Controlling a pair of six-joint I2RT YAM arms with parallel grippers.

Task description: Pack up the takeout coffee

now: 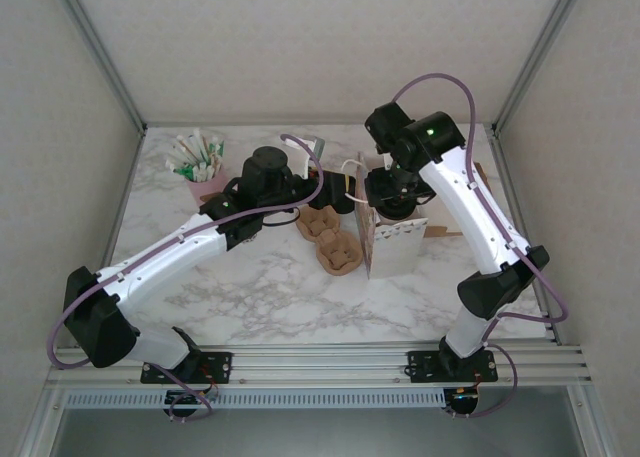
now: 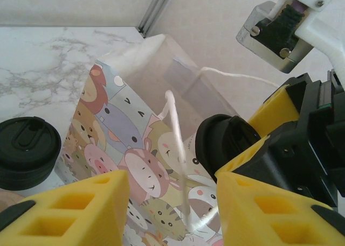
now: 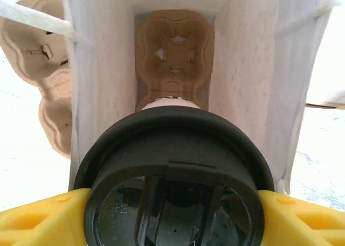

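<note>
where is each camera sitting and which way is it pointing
Top external: above and behind the bases, looking down on the marble table; left arm and right arm show.
Left wrist: looks across its own yellow fingers at the cartoon bag and the takeout coffee at its mouth.
Right wrist: looks straight down into the bag; the right hand grips the coffee's lid.
Shared: both wrist views show the bag and the coffee.
</note>
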